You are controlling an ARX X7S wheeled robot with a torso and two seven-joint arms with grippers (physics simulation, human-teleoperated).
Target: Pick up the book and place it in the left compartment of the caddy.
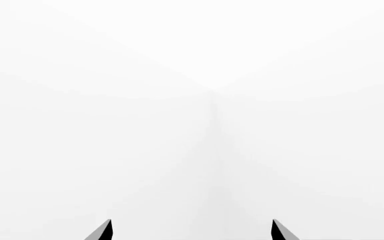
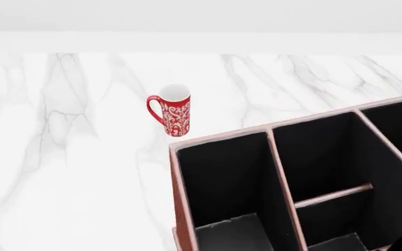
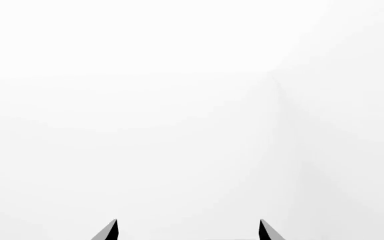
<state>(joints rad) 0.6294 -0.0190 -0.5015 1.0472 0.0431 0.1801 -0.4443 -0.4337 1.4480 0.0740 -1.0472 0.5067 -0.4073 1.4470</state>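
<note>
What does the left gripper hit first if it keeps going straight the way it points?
Nothing that shows. The left gripper is open, and its wrist view ahead is blank white with only a faint seam, maybe a wall corner. Depth is unreadable, so the way looks free only as far as that view goes.

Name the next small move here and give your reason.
Probably pan the head to find the book: no view shows it. The head view holds only the red mug and the caddy with its left compartment empty. Both wrist views show open fingertips over blank white.
</note>
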